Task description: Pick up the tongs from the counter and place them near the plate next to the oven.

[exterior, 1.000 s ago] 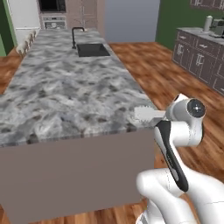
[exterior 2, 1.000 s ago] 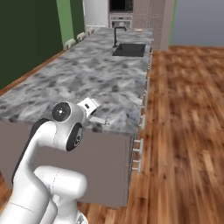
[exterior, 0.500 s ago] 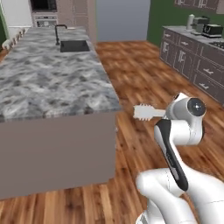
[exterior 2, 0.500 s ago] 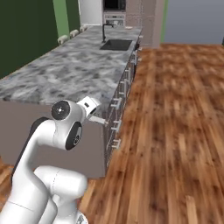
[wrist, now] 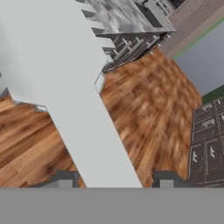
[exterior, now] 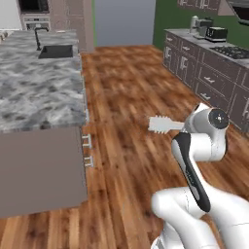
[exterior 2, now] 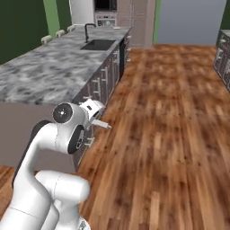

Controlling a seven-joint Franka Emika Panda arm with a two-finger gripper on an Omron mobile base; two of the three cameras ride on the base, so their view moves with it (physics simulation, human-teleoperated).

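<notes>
My gripper [wrist: 113, 180] is shut on the tongs [wrist: 83, 92], a pale grey-white bar that runs from upper left to bottom centre between the dark fingertips [wrist: 61, 179] in the hand view. In the left base view the tongs' ridged end [exterior: 164, 125] sticks out to the left of the arm's wrist, over the wooden floor and apart from the counter [exterior: 39, 92]. In the right base view the tongs [exterior 2: 101, 124] poke out beside the hand. The marbled counter [exterior 2: 49, 67] carries a black sink [exterior 2: 98, 44]. The oven [exterior 2: 105, 5] stands at the far end. The plate is out of view.
Wooden floor [exterior: 126, 97] stretches ahead of the base. Dark cabinets with a plain grey top and small appliances [exterior: 204, 68] line the right side. The counter's drawer fronts [exterior 2: 105, 74] run along the left. Pale stools [exterior 2: 58, 33] stand behind the counter.
The whole scene has swung: the counter slid to the left in both base views and the floor and dark cabinets came in, so the base moved. The arm still holds the tongs the same way.
</notes>
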